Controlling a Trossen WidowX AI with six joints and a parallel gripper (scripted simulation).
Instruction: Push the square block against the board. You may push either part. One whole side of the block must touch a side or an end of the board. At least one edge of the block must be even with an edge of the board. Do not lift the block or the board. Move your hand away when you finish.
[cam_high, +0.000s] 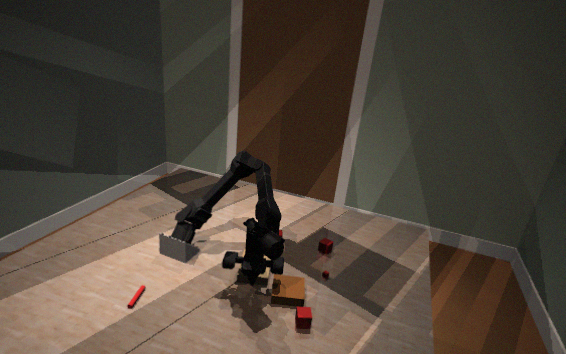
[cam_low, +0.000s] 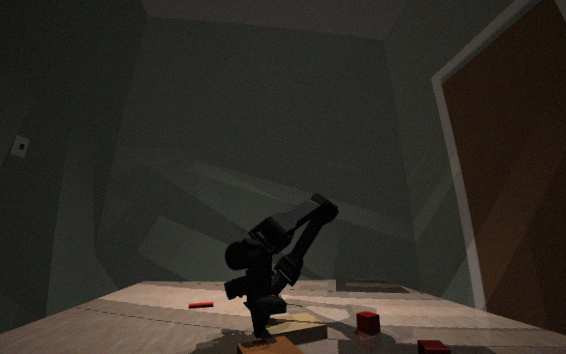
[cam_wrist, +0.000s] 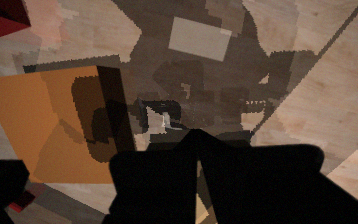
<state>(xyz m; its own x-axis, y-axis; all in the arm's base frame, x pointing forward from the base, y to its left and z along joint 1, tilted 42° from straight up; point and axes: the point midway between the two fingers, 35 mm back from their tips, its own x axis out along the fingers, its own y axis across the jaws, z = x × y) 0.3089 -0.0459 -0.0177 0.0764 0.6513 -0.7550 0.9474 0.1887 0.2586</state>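
The orange square block (cam_high: 289, 290) (cam_low: 272, 346) (cam_wrist: 55, 130) lies flat on the table. The pale yellow board (cam_low: 305, 330) (cam_wrist: 201, 210) lies flat beside it, mostly hidden behind the gripper in the top view; in the wrist view only a sliver shows between the fingers. My gripper (cam_high: 252, 281) (cam_low: 258, 334) (cam_wrist: 195, 133) is shut and empty, pointing down. Its tips are low, left of the block in the top view and close to the board. Whether the tips touch the board, and whether block and board touch, I cannot tell.
A red cube (cam_high: 303, 318) (cam_wrist: 11, 17) sits close in front of the block. Another red cube (cam_high: 325, 245) and a small red ball (cam_high: 325, 274) are behind it to the right. A third red piece (cam_high: 280, 233) is partly hidden by the arm. A red stick (cam_high: 136, 296) (cam_low: 201, 305) lies left.
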